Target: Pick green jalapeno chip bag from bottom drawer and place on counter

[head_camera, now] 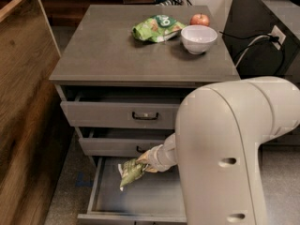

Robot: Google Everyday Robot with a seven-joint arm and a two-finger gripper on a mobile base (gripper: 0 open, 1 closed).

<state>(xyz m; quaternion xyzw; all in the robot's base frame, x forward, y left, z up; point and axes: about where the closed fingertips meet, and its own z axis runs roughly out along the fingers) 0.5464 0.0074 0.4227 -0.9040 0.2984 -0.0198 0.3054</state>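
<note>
Hand (148,159) pinching chip bag (131,170) over bottom drawer (140,201).
Bag hangs down and left of the hand, long axis slanted, apparently off the drawer floor; tabletop (117,50) lies well above, past the jutting upper drawers (117,115).

No readable text, labels or numbers

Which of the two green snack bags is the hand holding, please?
The small olive-green chip bag, gripped by the hand above the open bottom drawer; the larger bright-green bag lies on the counter by the white bowl.
</note>
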